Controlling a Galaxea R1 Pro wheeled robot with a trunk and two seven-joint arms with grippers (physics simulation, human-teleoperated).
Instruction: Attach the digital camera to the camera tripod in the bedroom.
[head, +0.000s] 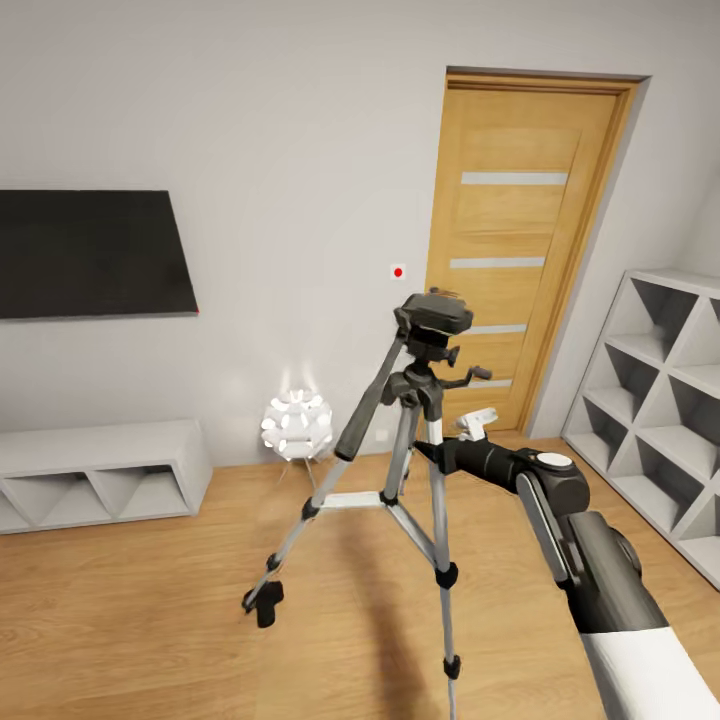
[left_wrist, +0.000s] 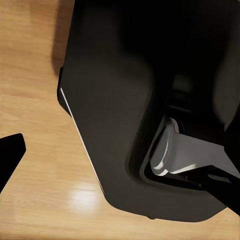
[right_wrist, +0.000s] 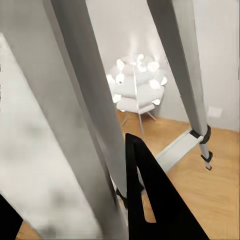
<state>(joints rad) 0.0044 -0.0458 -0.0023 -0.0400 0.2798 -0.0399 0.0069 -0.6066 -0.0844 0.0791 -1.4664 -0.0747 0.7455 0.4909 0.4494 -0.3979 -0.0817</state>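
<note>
The camera tripod (head: 420, 400) stands on the bedroom's light wood floor in the middle of the head view. It has silver legs and a black head (head: 433, 318) with nothing mounted on it. Its long black pan handle (head: 368, 400) slopes down to the left. My right arm reaches in from the lower right, and my right gripper (head: 432, 452) is at the legs just below the hub. In the right wrist view, a blurred silver leg (right_wrist: 75, 125) lies between the black fingers (right_wrist: 145, 200). The digital camera is on the floor by the tripod's left foot. My left gripper (left_wrist: 120, 170) hangs over the floor beside my own dark body, its fingers (left_wrist: 11, 152) spread.
A wooden door (head: 520, 250) is behind the tripod. White cube shelves (head: 660, 400) line the right wall. On the left are a wall TV (head: 90, 255) and a low white cabinet (head: 100, 470). A lit white ball lamp (head: 297, 425) sits on the floor behind the tripod.
</note>
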